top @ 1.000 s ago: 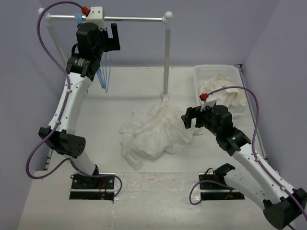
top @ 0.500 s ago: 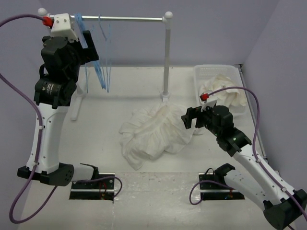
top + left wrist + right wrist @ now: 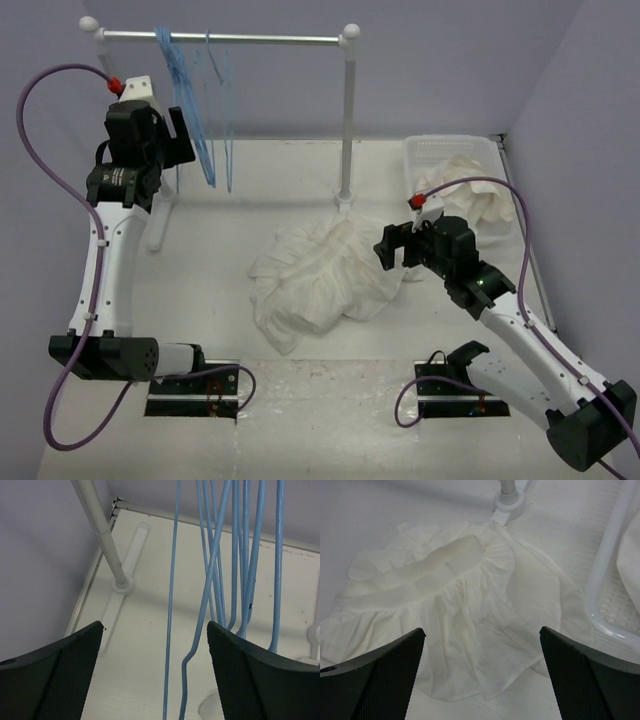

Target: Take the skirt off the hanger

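The white skirt (image 3: 320, 275) lies crumpled on the table, off any hanger; it fills the right wrist view (image 3: 470, 625). Several light-blue wire hangers (image 3: 205, 110) hang bare on the rail (image 3: 250, 39); they show close up in the left wrist view (image 3: 235, 570). My left gripper (image 3: 180, 140) is open and empty, raised just left of the hangers. My right gripper (image 3: 392, 250) is open and empty, held above the skirt's right edge.
The rack's right post (image 3: 348, 120) stands behind the skirt, its left post (image 3: 102, 535) by the left wall. A clear plastic basket (image 3: 425, 150) at the back right holds a creamy off-white cloth (image 3: 480, 195).
My left arm has swung away from the rail, to the left and then down, with its gripper empty. The hangers sway on the rail. The right arm has barely shifted.
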Robot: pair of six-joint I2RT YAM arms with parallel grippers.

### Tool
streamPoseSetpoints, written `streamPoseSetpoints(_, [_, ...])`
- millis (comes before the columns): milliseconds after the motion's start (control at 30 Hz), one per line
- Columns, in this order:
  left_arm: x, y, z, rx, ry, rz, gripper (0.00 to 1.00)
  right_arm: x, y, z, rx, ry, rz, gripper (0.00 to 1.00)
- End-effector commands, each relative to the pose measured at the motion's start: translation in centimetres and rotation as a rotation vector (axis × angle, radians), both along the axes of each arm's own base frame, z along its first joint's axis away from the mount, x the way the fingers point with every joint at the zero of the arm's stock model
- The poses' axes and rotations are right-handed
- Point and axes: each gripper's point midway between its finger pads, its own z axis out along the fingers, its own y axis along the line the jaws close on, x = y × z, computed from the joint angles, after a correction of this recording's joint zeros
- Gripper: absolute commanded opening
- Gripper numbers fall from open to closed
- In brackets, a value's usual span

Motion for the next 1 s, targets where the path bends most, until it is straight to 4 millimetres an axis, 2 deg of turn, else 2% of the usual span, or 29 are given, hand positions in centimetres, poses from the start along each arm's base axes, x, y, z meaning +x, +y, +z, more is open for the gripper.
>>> streamPoseSetpoints(0, [1.3, 0.3, 0.9, -0.002, -0.045, -0.021, 0.85, 0.4, 0.2, 0.6, -0.001, -0.025, 0.01, 0.99])
streamPoseSetpoints(133, [2.6, 0.5, 0.6, 0.001, -0.037, -0.016, 0.75, 0.7, 0.0, 0.3, -0.016, -0.023, -0.005, 0.99])
streamPoseSetpoints(300, [3.9, -0.2, 1.2, -0.012, -0.055, -0.053, 0.45, 0.8, 0.0, -0.1, -0.027, -0.011, -0.005, 0.99])
streamPoseSetpoints(367, [4.0, -0.5, 1.8, -0.017, -0.071, -0.069, 0.35, 0.9, 0.0, -0.1, -0.03, -0.011, -0.003, 0.99])
streamPoseSetpoints(500, [3.7, -0.8, 3.4, -0.012, -0.121, -0.091, 0.26, 1.0, -0.3, -0.3, -0.041, -0.008, -0.02, 0.99])
streamPoseSetpoints(600, [3.5, -0.8, 4.4, -0.007, -0.15, -0.096, 0.13, 1.1, -0.2, -0.4, -0.043, -0.004, -0.018, 0.99])
streamPoseSetpoints(633, [3.3, -0.6, 4.7, -0.001, -0.157, -0.085, 0.03, 1.1, -0.2, -0.6, -0.046, 0.002, -0.018, 0.99])
streamPoseSetpoints(667, [3.2, -0.5, 4.9, 0.0, -0.163, -0.083, 0.0, 1.2, -0.2, -0.6, -0.047, 0.003, -0.02, 0.99])
streamPoseSetpoints(967, [2.0, 0.1, 7.3, 0.034, -0.225, -0.06, 0.0, 1.2, -0.1, -0.7, -0.05, 0.013, -0.017, 0.99])
